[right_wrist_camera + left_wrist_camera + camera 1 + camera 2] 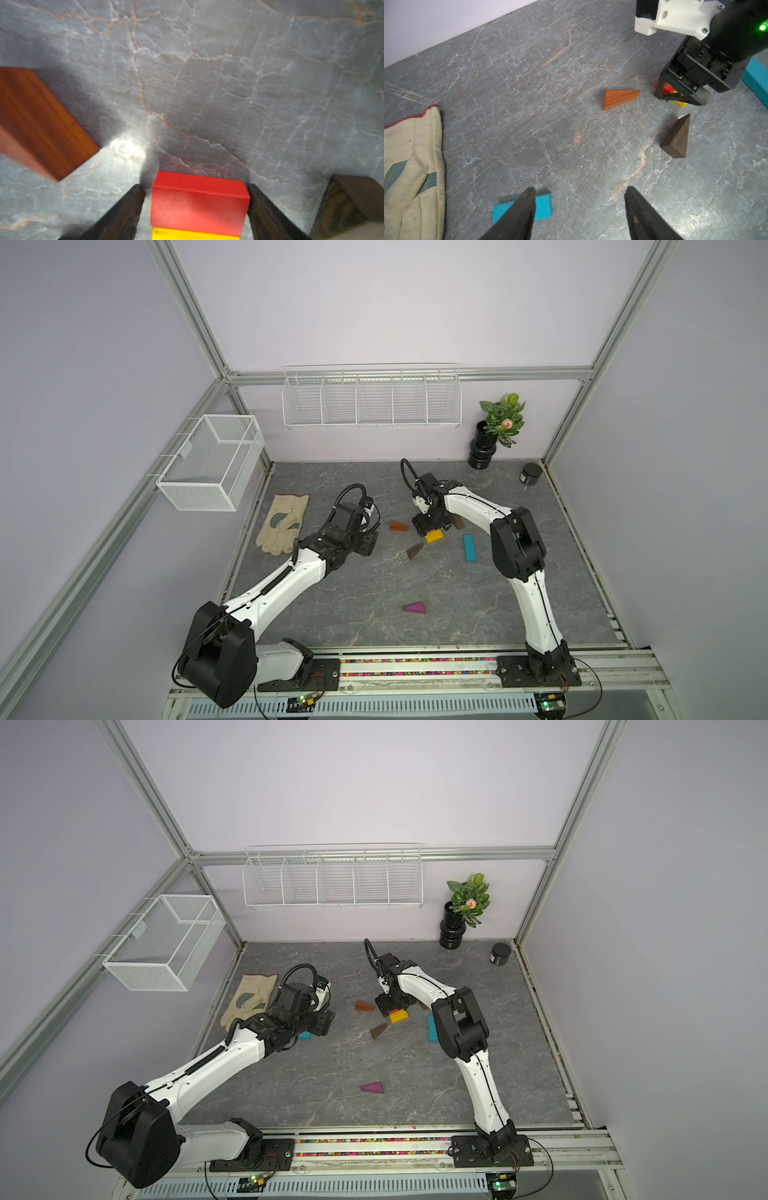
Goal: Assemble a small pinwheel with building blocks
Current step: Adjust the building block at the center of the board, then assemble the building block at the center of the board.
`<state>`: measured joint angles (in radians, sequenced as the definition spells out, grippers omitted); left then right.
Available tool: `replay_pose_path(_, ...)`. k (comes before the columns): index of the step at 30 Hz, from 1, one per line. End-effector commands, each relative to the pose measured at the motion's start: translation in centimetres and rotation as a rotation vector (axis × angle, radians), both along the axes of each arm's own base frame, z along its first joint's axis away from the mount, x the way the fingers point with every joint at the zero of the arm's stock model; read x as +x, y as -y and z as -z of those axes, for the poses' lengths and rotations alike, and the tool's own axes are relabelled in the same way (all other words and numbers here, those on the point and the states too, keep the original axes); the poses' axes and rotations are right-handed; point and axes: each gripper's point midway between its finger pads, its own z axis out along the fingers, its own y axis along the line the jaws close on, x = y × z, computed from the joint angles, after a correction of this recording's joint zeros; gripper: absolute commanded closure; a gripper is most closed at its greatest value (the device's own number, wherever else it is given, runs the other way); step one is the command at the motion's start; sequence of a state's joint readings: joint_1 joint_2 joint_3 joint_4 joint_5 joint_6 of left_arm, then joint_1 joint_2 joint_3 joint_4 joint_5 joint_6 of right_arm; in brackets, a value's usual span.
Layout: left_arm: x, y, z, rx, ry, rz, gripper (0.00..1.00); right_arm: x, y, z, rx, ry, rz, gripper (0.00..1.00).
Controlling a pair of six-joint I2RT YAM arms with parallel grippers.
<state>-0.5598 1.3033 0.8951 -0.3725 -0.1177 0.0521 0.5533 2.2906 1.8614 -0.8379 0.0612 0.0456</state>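
The red brick [199,203] and yellow brick [195,234] lie touching, side by side, on the table. My right gripper [195,187] is open and straddles the red brick, with a small gap showing at one finger. In a top view the yellow brick [434,536] pokes out below the right gripper [430,529]. An orange-brown wedge [399,526], a dark brown wedge [415,550], a teal bar [469,547] and a purple wedge [414,608] lie loose around them. My left gripper [580,188] hangs open and empty over a second teal bar [543,205].
Another brown wedge [458,522] is partly hidden by the right arm. A beige glove [282,522] lies at the left edge. A black vase with a plant [484,450] and a small black jar [531,474] stand at the back right.
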Motion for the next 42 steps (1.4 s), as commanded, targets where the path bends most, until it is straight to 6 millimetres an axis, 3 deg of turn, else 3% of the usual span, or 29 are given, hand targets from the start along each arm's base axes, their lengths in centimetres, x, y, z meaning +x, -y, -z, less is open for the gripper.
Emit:
replay_pose_path(1, 0.5, 0.3, -0.2, 0.046, -0.007, 0.049, 0.29, 0.7, -0.9, -4.5, 0.074, 0.061, 0.000, 0.18)
replay_pose_path(8, 3.5, 1.2, 0.8, 0.227, -0.042, 0.132, 0.30, 1.3, -0.6, -10.7, 0.159, 0.156, -0.036, 0.15)
replay_pose_path(11, 4.8, 1.5, 0.8, 0.211, -0.060, 0.106, 0.30, 0.4, -1.4, -11.5, 0.174, 0.159, -0.144, 0.15)
replay_pose_path(17, 5.8, -1.4, -1.8, -0.065, -0.043, -0.135, 0.30, -0.9, -3.6, -8.9, 0.189, 0.106, -0.322, 0.21)
replay_pose_path(24, 2.9, -4.7, -0.8, -0.097, -0.057, -0.244, 0.29, -0.9, -6.8, -4.9, 0.168, 0.055, -0.422, 0.24)
replay_pose_path(30, 1.0, -5.3, 0.0, -0.121, -0.053, -0.249, 0.29, -0.2, -9.1, -2.6, 0.144, 0.035, -0.445, 0.29)
replay_pose_path(34, 0.5, -5.6, 0.2, -0.123, -0.050, -0.253, 0.29, 0.1, -9.6, -1.4, 0.110, 0.017, -0.436, 0.38)
replay_pose_path(39, 0.2, -5.8, 0.4, -0.115, -0.049, -0.249, 0.29, 0.6, -10.0, -0.9, 0.086, 0.028, -0.433, 0.63)
replay_pose_path(42, 0.1, -5.8, 0.7, -0.114, -0.054, -0.250, 0.29, 0.5, -9.7, -0.7, 0.071, 0.024, -0.438, 0.71)
